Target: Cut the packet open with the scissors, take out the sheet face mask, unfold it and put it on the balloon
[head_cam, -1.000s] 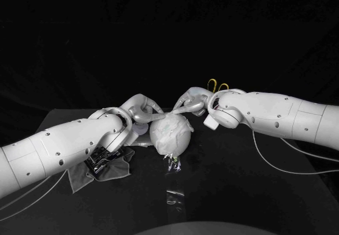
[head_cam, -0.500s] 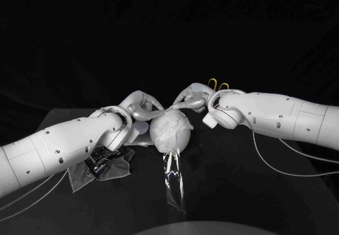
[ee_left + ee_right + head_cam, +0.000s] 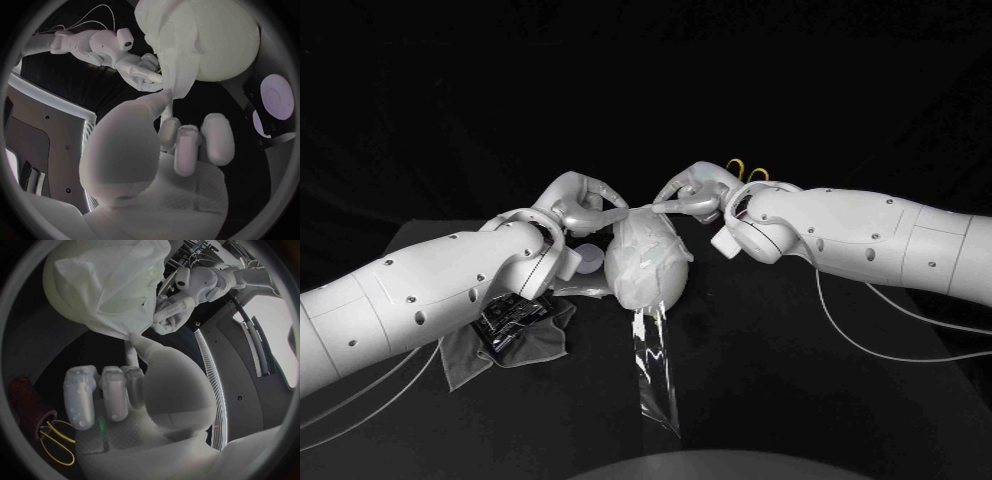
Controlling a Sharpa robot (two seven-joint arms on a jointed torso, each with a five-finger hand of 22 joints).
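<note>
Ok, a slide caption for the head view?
Left hand and right hand pinch the white sheet face mask draped over the pale balloon.

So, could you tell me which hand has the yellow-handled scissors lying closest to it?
The right hand: the scissors lie just behind it, whereas the left hand is on the sheet mask's other side.

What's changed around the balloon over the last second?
The left robot hand and right robot hand, both pinching the sheet face mask as before, drew its edge away from the robot and slightly apart, stretching it further over the balloon. The scissors and grey cloth stayed put.
</note>
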